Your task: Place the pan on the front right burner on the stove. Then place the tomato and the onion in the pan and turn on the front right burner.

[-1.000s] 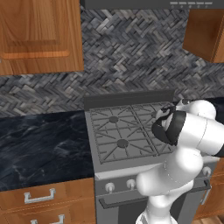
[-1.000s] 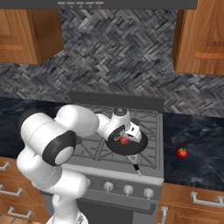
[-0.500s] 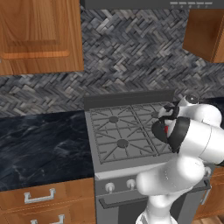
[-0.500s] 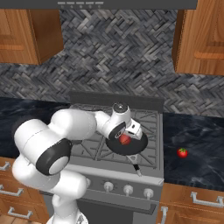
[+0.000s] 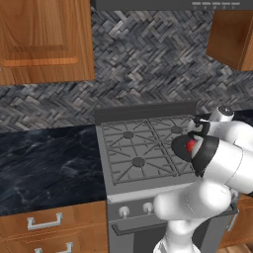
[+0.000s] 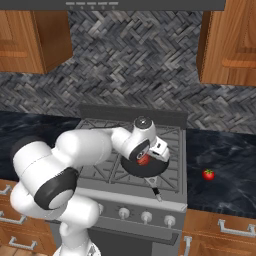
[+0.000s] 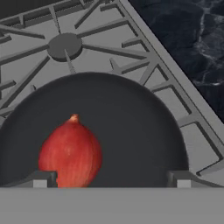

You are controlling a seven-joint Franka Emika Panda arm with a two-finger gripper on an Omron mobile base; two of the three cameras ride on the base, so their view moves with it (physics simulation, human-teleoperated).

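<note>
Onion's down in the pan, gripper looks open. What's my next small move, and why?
Probably move the gripper right, off the pan toward the tomato. The onion lies released inside it with the jaws spread, while the tomato waits on the counter to the stove's right.

onion (image 7: 70,151) fills pan's (image 7: 131,131) left, right half free

Kitchen backdrop: wooden wall cabinets (image 5: 47,39) hang above | herringbone grey tile wall (image 5: 143,64) behind | dark marbled counter (image 5: 49,163) on both sides | wooden drawers (image 5: 44,225) with metal handles below | range hood (image 6: 145,4) overhead.
</note>
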